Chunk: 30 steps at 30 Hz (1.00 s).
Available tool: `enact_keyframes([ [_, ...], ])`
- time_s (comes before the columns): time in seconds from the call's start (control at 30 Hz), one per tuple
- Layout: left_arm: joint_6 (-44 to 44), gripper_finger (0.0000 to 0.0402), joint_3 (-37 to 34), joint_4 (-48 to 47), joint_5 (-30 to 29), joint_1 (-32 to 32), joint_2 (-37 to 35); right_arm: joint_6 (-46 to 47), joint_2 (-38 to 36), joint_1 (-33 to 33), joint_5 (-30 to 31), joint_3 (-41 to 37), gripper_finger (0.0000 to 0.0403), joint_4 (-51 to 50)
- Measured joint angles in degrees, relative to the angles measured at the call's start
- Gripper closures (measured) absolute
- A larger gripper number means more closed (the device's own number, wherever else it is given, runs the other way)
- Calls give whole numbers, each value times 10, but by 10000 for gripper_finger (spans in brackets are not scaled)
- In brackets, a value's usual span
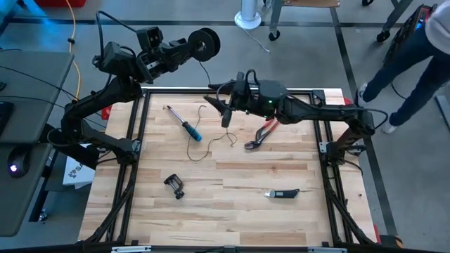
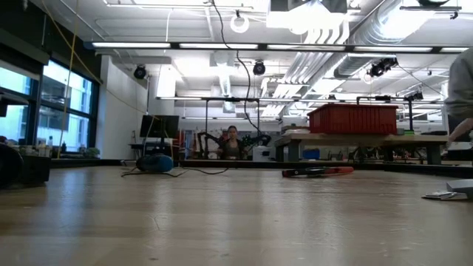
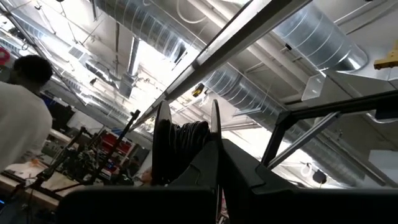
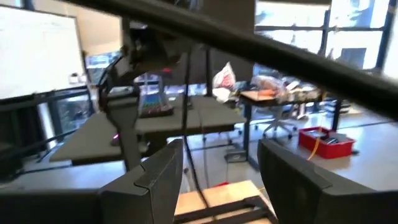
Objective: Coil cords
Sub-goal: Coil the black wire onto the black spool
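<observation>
My left gripper (image 1: 188,46) is raised past the table's far left corner, shut on the small round black reel (image 1: 204,43), whose wound dark cord shows in the left wrist view (image 3: 184,144). The hair-thin cord (image 1: 204,68) runs from the reel toward the table, where its slack end (image 1: 199,143) lies in loose curves. My right gripper (image 1: 225,111) hovers open above the far middle of the table. In its wrist view (image 4: 221,171) the cord (image 4: 188,112) passes between the fingers, close to one of them. My left gripper holds the reel at its rim (image 3: 211,140), coming at it slanting upward from the table's left side; its own fingers (image 3: 233,168) hide the exact spot. The reel stands on edge, lifted clear of everything, with the cord trailing from it. My right gripper: whether a finger touches the cord, I cannot tell.
On the table lie a blue-handled screwdriver (image 1: 185,124), red pliers (image 1: 260,133), a black clamp (image 1: 174,185) and a black folding tool (image 1: 283,193). A yellow cable (image 1: 71,28) runs over the floor at far left. A person (image 1: 415,63) stands past the far right corner.
</observation>
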Motion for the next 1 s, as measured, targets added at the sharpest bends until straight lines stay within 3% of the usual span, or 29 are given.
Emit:
enact_keyframes([
  [0.23, 0, 401, 0, 0, -1, 0, 0, 1, 0, 3, -19, 0, 206, -58],
  [0.43, 0, 401, 0, 3, -2, -1, 0, 0, 1, 3, -24, 0, 232, -65],
  [1.0, 0, 401, 0, 4, -2, -1, 0, -3, 1, 5, -51, 0, 396, -59],
])
